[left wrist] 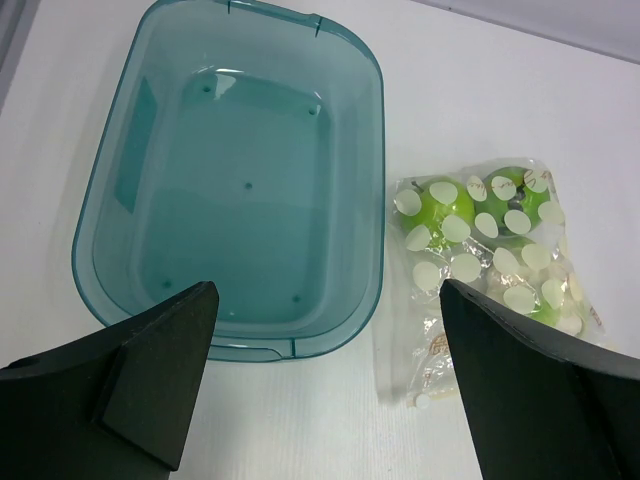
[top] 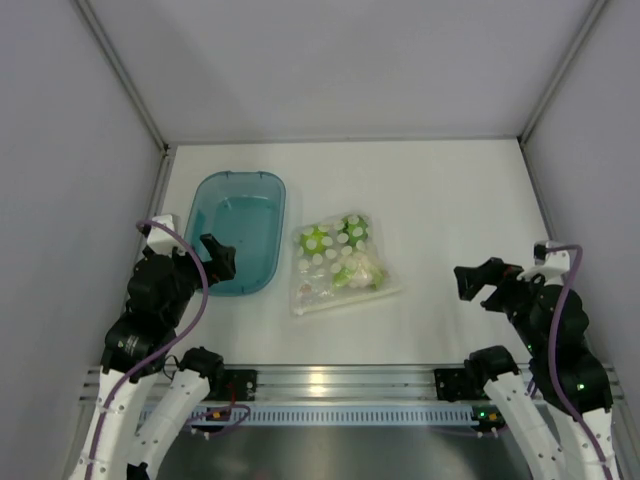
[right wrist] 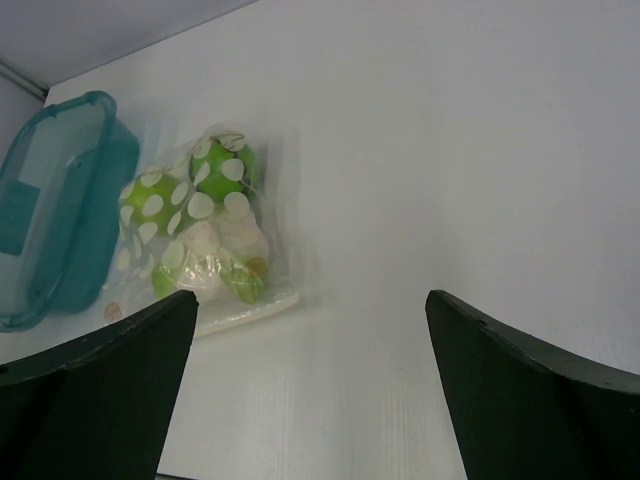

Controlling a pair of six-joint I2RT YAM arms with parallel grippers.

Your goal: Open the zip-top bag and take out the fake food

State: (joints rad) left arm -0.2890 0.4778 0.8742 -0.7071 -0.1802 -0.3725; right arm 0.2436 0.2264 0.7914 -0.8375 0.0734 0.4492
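Left claw [left wrist: 327, 290] and right claw [right wrist: 310, 298] gape empty above white table [top: 450, 200], grey walls [top: 330, 60] around.

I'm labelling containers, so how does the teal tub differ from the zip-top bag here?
The teal tub is smooth, blue-green and empty; the zip-top bag is crinkly, clear with pale dots, and holds the fake food. The tub is larger than the bag. Both are see-through plastic, side by side on the table.
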